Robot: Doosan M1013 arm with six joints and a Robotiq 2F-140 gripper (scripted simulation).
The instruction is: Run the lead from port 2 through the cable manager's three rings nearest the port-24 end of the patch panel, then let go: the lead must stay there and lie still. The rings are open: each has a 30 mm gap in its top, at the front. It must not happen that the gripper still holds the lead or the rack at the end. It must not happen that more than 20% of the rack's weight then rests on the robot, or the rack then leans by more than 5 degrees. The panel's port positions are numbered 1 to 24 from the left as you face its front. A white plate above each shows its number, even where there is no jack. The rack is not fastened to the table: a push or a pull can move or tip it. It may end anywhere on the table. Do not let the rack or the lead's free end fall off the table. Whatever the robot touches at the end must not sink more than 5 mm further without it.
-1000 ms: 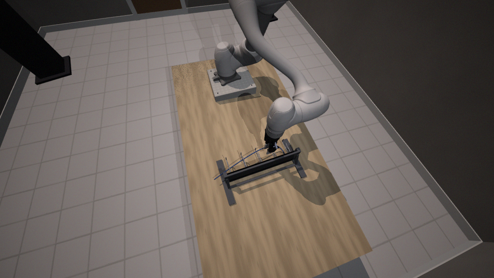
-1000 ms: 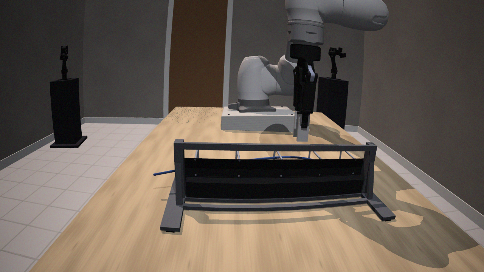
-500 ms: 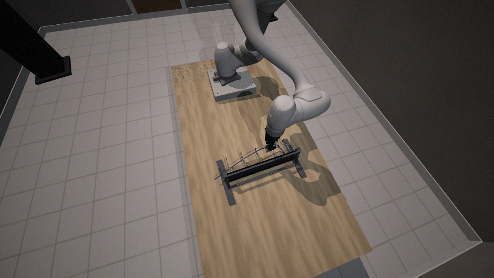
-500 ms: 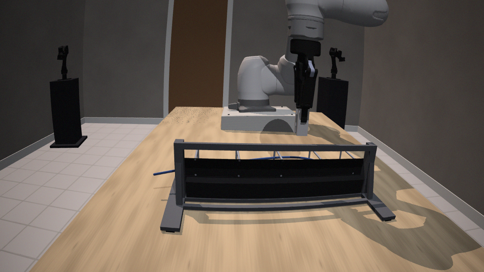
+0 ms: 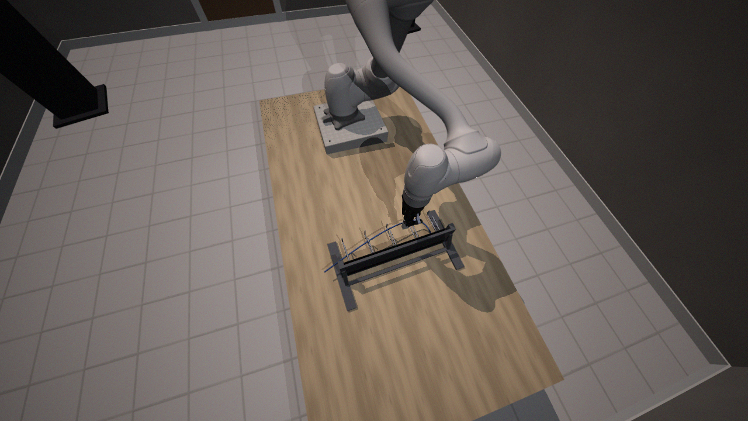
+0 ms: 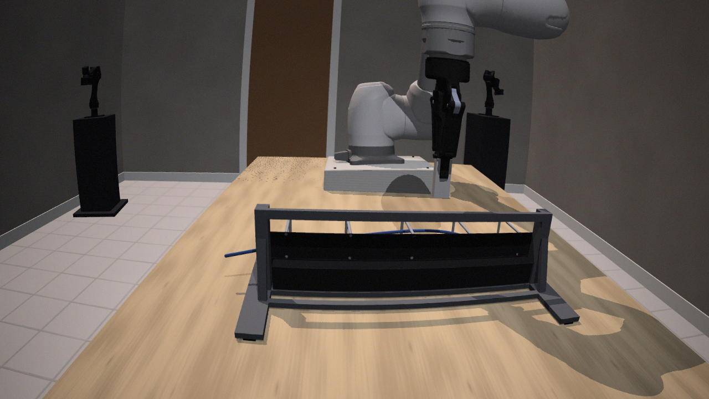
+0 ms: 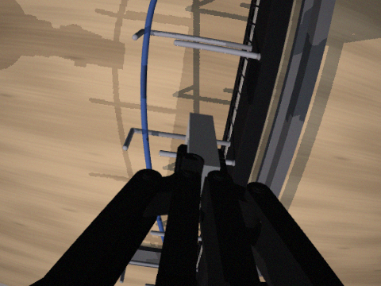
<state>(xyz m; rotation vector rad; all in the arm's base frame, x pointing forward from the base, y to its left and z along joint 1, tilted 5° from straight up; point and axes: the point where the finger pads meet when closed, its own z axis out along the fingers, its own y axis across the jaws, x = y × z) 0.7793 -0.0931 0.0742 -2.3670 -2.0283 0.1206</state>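
The dark rack [image 5: 396, 252] [image 6: 396, 215] [image 7: 297, 69] stands on the wooden table [image 5: 418, 335], seen from behind in the exterior view. The blue lead [image 5: 366, 240] [image 6: 426, 230] [image 7: 144, 85] leaves its plug at the panel, bows out across the wire rings [image 7: 196, 40] and passes left of my fingers. Its free end [image 5: 327, 269] [image 6: 234, 254] sticks out above the table past the rack's end. My gripper [image 5: 411, 223] [image 6: 442, 188] [image 7: 198, 132] is shut and holds nothing. It hangs just above the rings, near the rack's other end. I cannot tell whether the lead sits inside the rings.
The arm's grey base block [image 5: 351, 130] [image 6: 376, 179] stands at the table's far end. The rack's feet [image 6: 251, 320] [image 6: 560, 307] rest on the table. The table's right edge [image 5: 502, 251] is close to the rack. Two black camera stands [image 6: 96, 163] [image 6: 488, 143] are on the floor.
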